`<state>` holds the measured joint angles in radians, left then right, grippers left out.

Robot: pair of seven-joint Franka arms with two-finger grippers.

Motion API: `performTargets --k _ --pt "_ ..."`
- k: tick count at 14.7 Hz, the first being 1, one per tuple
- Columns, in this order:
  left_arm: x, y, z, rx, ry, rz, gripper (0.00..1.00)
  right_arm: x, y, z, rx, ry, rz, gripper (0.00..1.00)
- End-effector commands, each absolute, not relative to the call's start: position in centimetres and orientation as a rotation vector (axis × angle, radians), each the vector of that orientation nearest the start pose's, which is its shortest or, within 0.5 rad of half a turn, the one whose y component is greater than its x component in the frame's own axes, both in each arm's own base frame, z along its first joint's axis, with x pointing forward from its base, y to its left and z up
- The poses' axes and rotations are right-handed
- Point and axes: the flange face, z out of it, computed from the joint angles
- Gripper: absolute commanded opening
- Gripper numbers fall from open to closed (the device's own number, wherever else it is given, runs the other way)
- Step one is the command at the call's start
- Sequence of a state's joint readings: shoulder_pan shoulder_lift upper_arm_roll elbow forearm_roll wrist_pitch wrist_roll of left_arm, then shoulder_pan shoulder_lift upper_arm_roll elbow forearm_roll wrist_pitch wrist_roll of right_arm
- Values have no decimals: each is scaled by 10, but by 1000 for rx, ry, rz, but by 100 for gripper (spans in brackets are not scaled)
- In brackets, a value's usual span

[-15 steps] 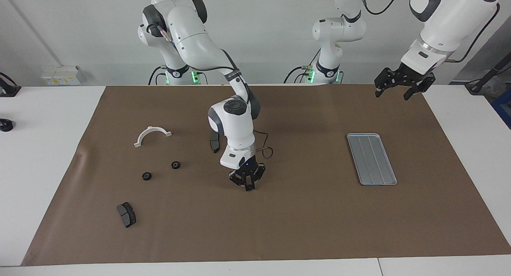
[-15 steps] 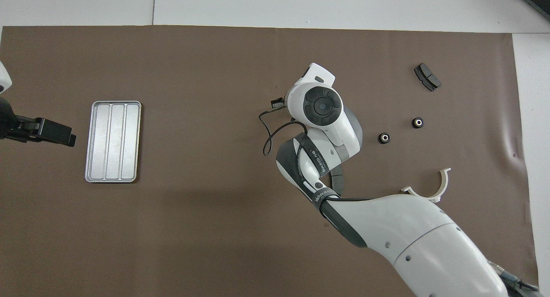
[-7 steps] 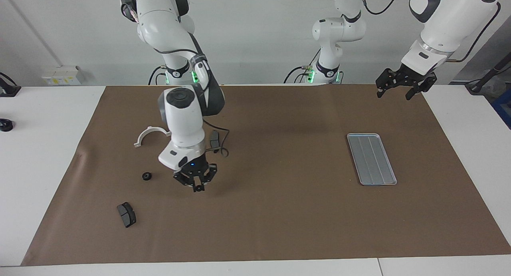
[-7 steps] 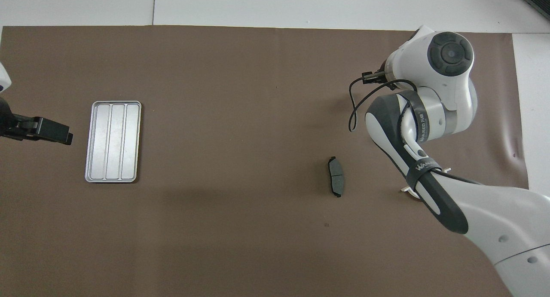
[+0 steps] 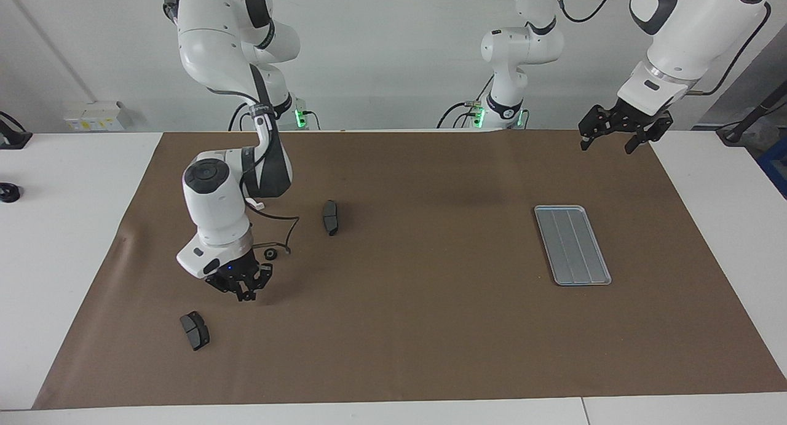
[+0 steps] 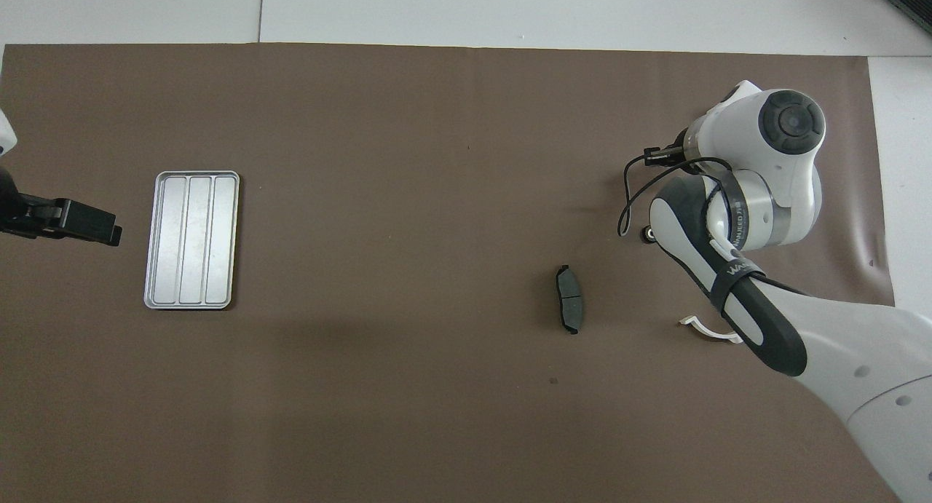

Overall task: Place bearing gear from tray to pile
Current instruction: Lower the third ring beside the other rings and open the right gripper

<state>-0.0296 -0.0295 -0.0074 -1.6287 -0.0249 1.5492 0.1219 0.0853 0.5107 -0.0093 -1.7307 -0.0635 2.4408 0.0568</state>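
- Here the right gripper (image 5: 246, 291) hangs low over the brown mat (image 5: 430, 326) at the right arm's end of the table; whether its fingers hold a gear, I cannot tell.
- A bearing gear (image 5: 270, 253) lies just beside it, nearer to the robots.
- One brake pad (image 5: 195, 330) lies farther out, another pad (image 5: 331, 217) toward the middle.
- The tray (image 5: 572, 245) lies well apart, at the left arm's end.
- The left gripper (image 5: 621, 130) waits, raised, fingers apart.

White table (image 5: 74, 240), brown mat (image 5: 430, 326) over its middle. Plain pale wall (image 5: 393, 56) at far edge; socket box (image 5: 92, 115) low on it.
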Motion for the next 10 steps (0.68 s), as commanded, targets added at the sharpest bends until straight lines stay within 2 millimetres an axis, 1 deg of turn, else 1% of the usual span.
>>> performTargets --k 1,2,3,4,5,7,8,9,10 --pt "533 -18 614 -3140 248 65 100 675 54 294 -3138 -104 -301 0" --pt "533 -19 614 -3140 251 67 100 670 54 289 -3140 -106 -285 0" --pt "533 -19 614 -3140 251 65 100 670 54 288 -3140 -107 -287 5" --pt "533 -19 614 -3140 251 65 100 670 53 288 -3139 -102 -289 38" --pt "533 -19 614 -3140 251 65 100 672 53 291 -3139 -88 -299 99" --pt "533 -18 614 -3140 248 65 100 678 53 310 -3132 -77 -342 100" --pt "533 -18 614 -3140 248 65 100 678 52 330 -3127 -60 -375 100" --pt "533 -19 614 -3140 251 65 100 675 49 348 -3128 -22 -373 100" --pt "533 -19 614 -3140 251 67 100 671 41 366 -3136 16 -346 100"
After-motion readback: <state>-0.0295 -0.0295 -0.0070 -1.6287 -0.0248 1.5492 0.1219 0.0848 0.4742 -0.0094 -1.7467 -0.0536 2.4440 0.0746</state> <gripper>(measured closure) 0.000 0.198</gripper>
